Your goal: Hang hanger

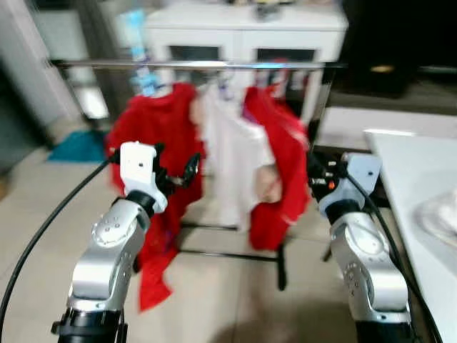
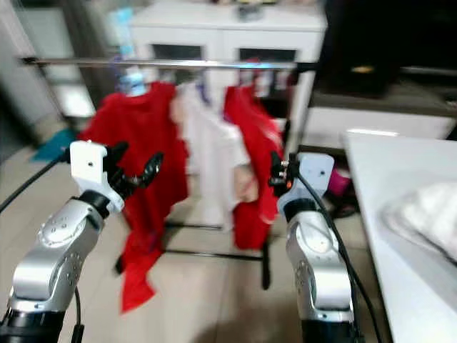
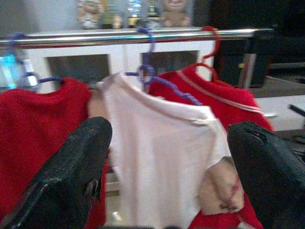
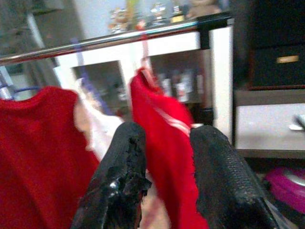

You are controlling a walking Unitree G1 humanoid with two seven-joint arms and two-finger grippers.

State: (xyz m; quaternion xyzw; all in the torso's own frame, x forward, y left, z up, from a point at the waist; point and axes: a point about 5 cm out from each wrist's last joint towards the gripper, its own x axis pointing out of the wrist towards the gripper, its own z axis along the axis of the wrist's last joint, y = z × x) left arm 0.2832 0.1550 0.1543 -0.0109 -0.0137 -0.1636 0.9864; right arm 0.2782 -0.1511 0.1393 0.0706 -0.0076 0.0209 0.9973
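A: We note a chrome rail (image 1: pixel 200 64) running across the clothes rack, with three garments hung on it: a red sweater (image 1: pixel 161 136) on our left, a white shirt (image 1: pixel 232 161) in the middle, a red top with pale stripes (image 1: pixel 282 164) on the right.

B: Hangers?

A: In the left wrist view, a purple hanger (image 3: pixel 150 71) carries the white shirt and a red hanger (image 3: pixel 209 52) carries the striped top; both hooks sit over the rail. The sweater's hanger is blurred, so we cannot tell its colour.

B: Left gripper (image 1: pixel 178 171)?

A: Raised in front of the red sweater, fingers (image 3: pixel 71 176) spread wide, nothing between them. The shirt shows through the gap.

B: Right gripper (image 2: pixel 275 175)?

A: Raised beside the striped top, at the rack's right end. Its fingers (image 4: pixel 119 176) stand a little apart, with red cloth seen between them; we cannot tell whether they touch it or hold anything.

B: Surroundings?

A: A white cabinet (image 1: pixel 243 28) behind the rack, a white tabletop (image 1: pixel 421 179) on the right carrying pale cloth (image 2: pixel 421 214), tiled floor (image 1: pixel 214 286) beneath. Head views are blurred.
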